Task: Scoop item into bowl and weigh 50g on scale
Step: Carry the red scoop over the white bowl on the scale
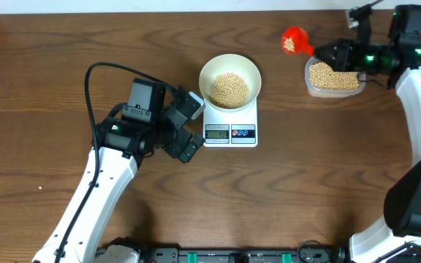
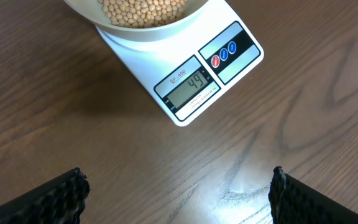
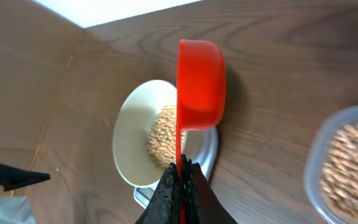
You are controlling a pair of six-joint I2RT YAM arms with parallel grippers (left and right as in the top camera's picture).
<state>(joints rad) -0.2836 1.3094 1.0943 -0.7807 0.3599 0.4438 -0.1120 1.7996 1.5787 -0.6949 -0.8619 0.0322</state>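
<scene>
small white digital scale (image 2: 194, 81) reads 49. pea-sized tan beans (image 1: 229, 89) lie in the round white bowl (image 1: 210, 69) on it; light and hard, i judge they roll freely. my right gripper (image 3: 180, 186) clamps the thin handle of the rigid red plastic scoop (image 3: 199, 84); left gripper (image 2: 179, 193) gapes empty.

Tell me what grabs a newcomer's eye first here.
The red scoop, top right, held by the right gripper, with a few beans in it, beside the clear tub. Then the white bowl of beans at centre on the scale, whose display reads 49. The left gripper sits open just left of the scale.
</scene>
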